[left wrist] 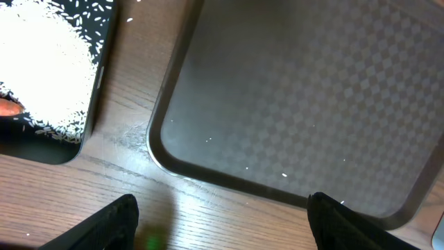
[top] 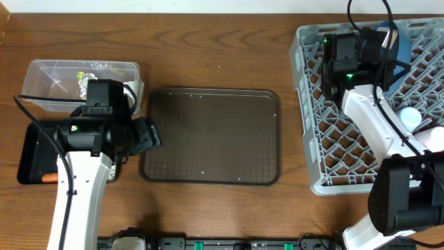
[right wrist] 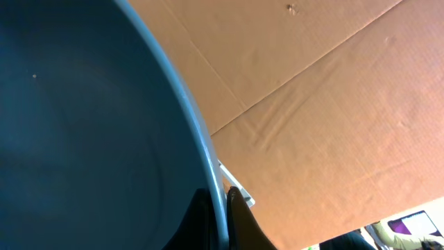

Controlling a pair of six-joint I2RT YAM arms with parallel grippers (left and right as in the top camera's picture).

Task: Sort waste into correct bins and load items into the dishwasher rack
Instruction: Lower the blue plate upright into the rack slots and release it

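Loading step: right claw [right wrist: 220, 203] pinches the rim of the dark-blue bowl [right wrist: 69, 111] at the far corner of the dishwasher rack [top: 312, 104]. Left claw [left wrist: 222, 222] hangs wide open and empty over the table [left wrist: 125, 167]. Next move likely calls for seating the bowl between pegs, then releasing.

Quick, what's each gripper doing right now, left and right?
Left gripper: open, holding nothing.
Right gripper: closed on the rim of the dark-blue bowl.
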